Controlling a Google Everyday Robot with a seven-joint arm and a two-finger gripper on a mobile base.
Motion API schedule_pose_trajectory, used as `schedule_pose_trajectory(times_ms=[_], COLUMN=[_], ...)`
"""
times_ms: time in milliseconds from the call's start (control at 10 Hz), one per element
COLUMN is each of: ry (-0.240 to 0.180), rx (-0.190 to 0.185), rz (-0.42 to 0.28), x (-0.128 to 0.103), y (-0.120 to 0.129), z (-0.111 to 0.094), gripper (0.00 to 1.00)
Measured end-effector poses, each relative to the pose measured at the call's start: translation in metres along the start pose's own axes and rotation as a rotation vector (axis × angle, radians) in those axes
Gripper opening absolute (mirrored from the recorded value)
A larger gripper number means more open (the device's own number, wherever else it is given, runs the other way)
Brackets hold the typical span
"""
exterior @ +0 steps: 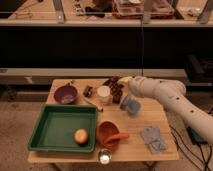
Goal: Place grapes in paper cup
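- A wooden worktop point(150, 120) seen from the front and slightly above, with dark shelving behind it.
- A white robot arm point(165, 95) reaches in from the right, across the back of the worktop.
- The tool point(119, 83) at the arm's end sits over the back middle of the worktop, just right of the paper cup point(104, 94).
- The tool is clenched and grasps the grapes point(116, 91), a dark cluster at its tip.
- The grapes are just beside the cup's right side, not inside it. Whether they touch the cup or the worktop cannot be told.
- The paper cup is short, cream-white and upright, with its round rim facing up.
- A purple bowl point(65, 93) stands at the back left, well left of the cup.
- A small dark object point(88, 90) lies between the purple bowl and the cup; what it is cannot be told.
- A blue-grey object point(129, 104) sits just in front of the grapes, below the arm.
- A green tray point(50, 131) fills the front left of the worktop.
- A yellow-red apple point(81, 135) lies in the tray's front right corner.
- An orange-red bowl point(107, 133) stands just right of the tray, with something orange resting across its rim.
- A small clear glass point(104, 158) stands at the front edge, in front of that bowl.
- A blue-grey cloth point(153, 138) lies crumpled at the front right.
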State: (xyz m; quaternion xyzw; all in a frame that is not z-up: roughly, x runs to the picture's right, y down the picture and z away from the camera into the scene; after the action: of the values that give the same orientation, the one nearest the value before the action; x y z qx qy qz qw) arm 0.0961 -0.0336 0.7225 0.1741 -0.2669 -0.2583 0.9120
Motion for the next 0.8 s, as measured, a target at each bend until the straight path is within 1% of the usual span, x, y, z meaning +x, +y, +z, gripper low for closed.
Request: schedule_pose_trajectory(times_ms=[300, 500, 600, 800], ry=[-0.001, -0.040, -0.053, -0.070], rx=[-0.002, -0.028, -0.037, -0.059], rz=[0.003, 0.065, 0.087, 0.100], x=[0.001, 0.002, 0.001, 0.002], y=[0.000, -0.005, -0.009, -0.014], z=[0.000, 0.005, 0.008, 0.011], gripper=[0.00, 0.00, 0.00, 0.00])
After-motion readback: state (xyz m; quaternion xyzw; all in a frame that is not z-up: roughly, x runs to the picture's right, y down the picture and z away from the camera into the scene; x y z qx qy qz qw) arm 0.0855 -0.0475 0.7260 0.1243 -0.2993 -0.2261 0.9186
